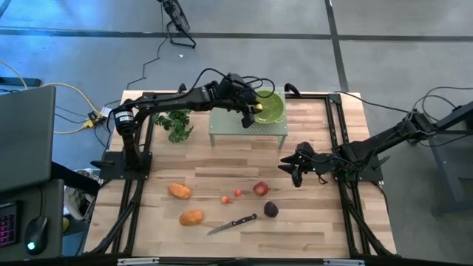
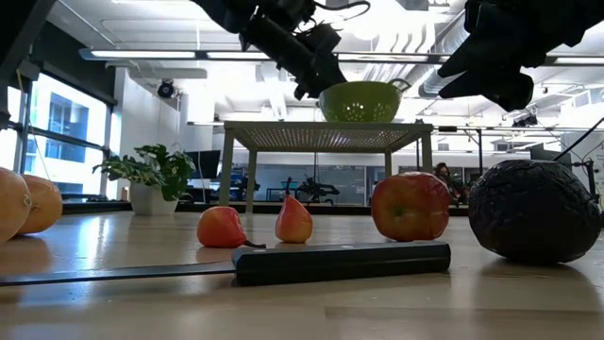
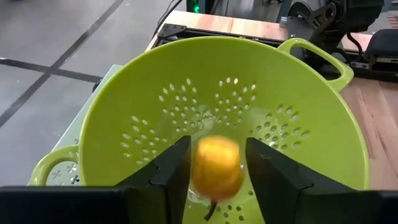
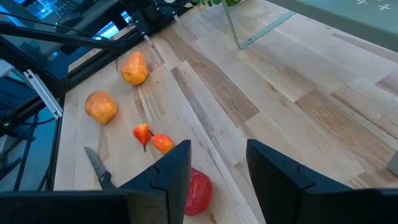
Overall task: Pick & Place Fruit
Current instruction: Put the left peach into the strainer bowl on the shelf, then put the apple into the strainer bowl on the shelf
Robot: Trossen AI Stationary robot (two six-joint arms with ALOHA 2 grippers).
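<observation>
From above, my left gripper point(image 1: 250, 112) is over the green colander point(image 1: 270, 108), which sits on a small pale stand point(image 1: 247, 133) at the far side of the table point(image 1: 318, 229). My right gripper point(image 1: 293, 168) hangs above bare wood near the middle. Two orange ovals point(image 1: 179, 191), two tiny fruits point(image 1: 231, 196), a red round one point(image 1: 260, 188) and a dark purple one point(image 1: 271, 210) lie along the near half, with a knife point(image 1: 233, 224) beside them and a leafy bunch point(image 1: 176, 124) off to the stand's left.

Low down, the same fruit lines up behind the knife.

My left wrist shows a small yellow-orange fruit point(image 3: 216, 167) between my fingers point(image 3: 171, 171), blurred, as I open them and let it drop into the colander.

My right wrist: fingers partly spread, nothing between them, red fruit below.
</observation>
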